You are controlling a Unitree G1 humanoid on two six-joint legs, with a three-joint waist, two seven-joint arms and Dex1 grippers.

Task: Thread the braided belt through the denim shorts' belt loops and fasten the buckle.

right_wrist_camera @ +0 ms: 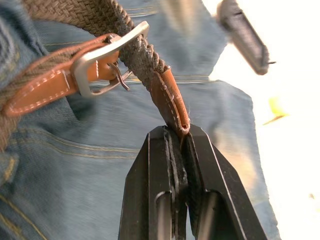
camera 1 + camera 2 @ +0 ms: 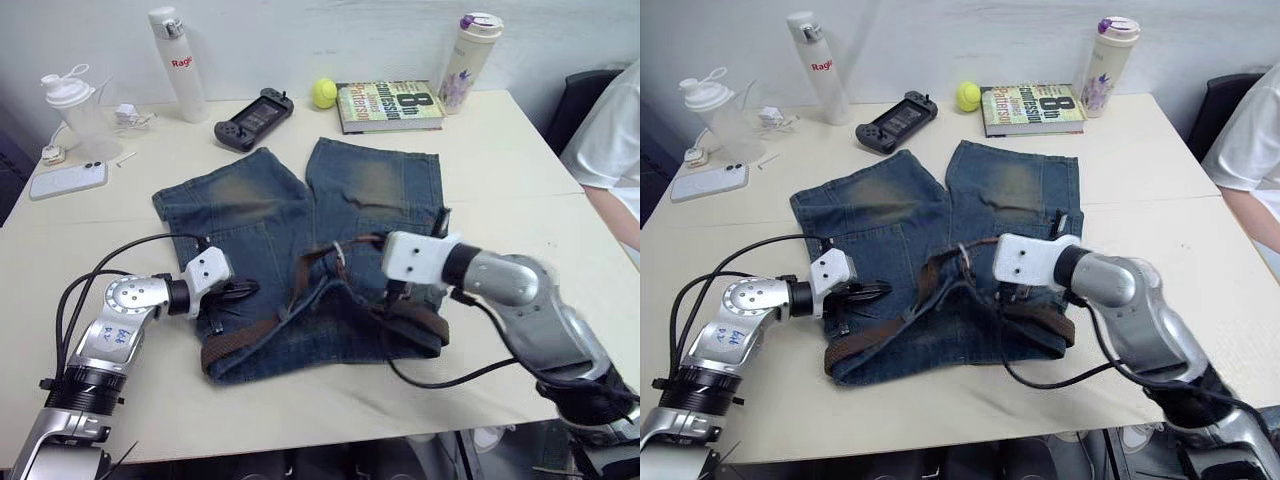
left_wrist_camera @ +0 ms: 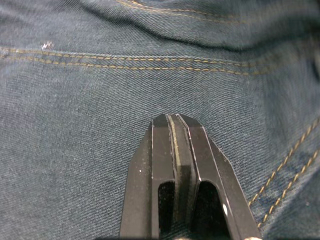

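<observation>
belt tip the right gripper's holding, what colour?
Tan-brown leather with pale stitching, on the braided belt's tip held in the right gripper. Clearest in the right wrist view.

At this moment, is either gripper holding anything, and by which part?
The right gripper pinches the braided belt by its tan leather tip, just past the buckle. The left gripper is shut, resting on the denim shorts, holding nothing visible.

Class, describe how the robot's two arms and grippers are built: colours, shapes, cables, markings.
Both arms are silver-grey metal with rounded joints, white box-shaped wrist housings and looping black cables. The left arm carries blue handwritten marks. The left gripper and right gripper each have two black, tapering fingers.
</observation>
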